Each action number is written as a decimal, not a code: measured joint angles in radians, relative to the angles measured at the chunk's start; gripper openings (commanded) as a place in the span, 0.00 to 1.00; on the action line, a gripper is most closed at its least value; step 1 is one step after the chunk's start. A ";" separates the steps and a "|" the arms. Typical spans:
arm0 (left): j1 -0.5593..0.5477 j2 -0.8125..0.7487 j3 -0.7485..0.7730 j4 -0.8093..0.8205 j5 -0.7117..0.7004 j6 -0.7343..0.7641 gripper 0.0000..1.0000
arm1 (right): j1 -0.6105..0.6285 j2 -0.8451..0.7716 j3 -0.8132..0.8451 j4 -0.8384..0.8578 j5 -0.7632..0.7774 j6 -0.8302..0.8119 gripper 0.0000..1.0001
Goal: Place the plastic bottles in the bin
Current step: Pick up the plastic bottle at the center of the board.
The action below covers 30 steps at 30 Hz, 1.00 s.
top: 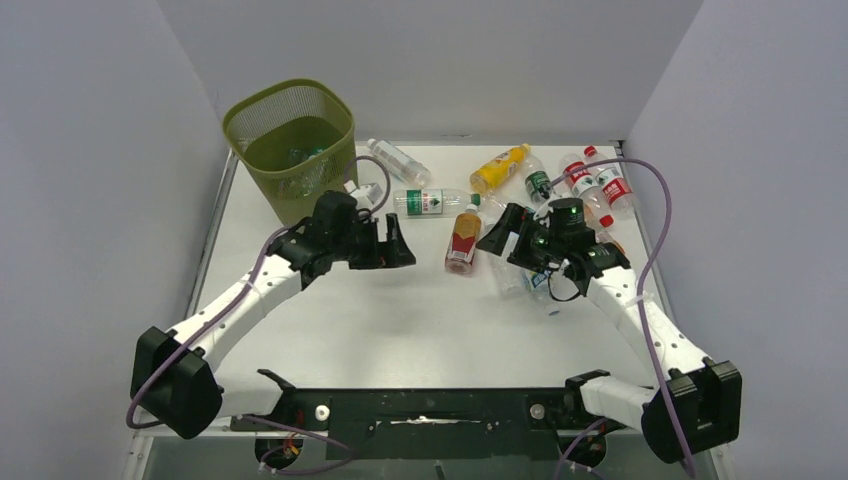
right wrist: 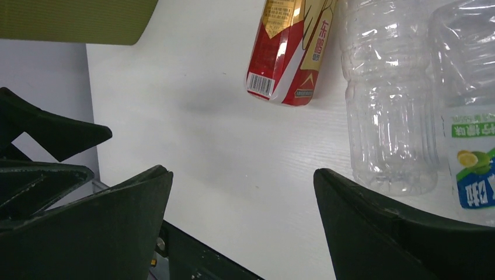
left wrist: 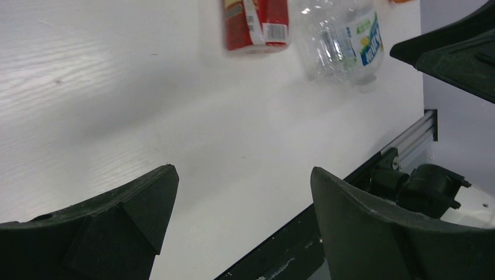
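The plastic bottles [top: 610,187] lie scattered over the far right part of the surface [top: 400,320], with a clear one right beside the bin [top: 290,140] in the far left corner. One red-labelled bottle [top: 462,240] lies between the arms, its long axis running near to far with the cap at the far end. The right end effector [top: 497,238] is just to its right and is the nearer. The left end effector [top: 403,247] is further off on its left. Both stand wide and hold nothing.
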 measured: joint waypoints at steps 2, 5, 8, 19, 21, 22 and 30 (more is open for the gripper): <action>-0.067 0.004 0.007 -0.002 -0.014 -0.016 0.85 | 0.027 -0.038 0.016 -0.062 0.043 -0.016 0.98; -0.170 0.046 0.053 -0.002 -0.047 -0.040 0.85 | 0.053 -0.072 0.050 -0.145 0.121 -0.045 0.98; -0.250 0.116 0.117 0.001 -0.097 -0.048 0.85 | 0.058 -0.108 0.056 -0.208 0.197 -0.064 0.98; -0.285 0.367 0.224 0.016 -0.254 -0.009 0.85 | 0.046 -0.109 0.112 -0.388 0.432 -0.108 0.98; -0.285 0.425 0.263 0.016 -0.262 0.005 0.85 | 0.021 -0.093 0.127 -0.383 0.433 -0.123 0.98; -0.284 0.455 0.286 0.016 -0.264 0.011 0.85 | -0.005 -0.087 0.127 -0.375 0.428 -0.131 0.98; -0.272 0.618 0.459 0.014 -0.267 0.057 0.85 | -0.159 -0.058 0.126 -0.329 0.351 -0.203 0.98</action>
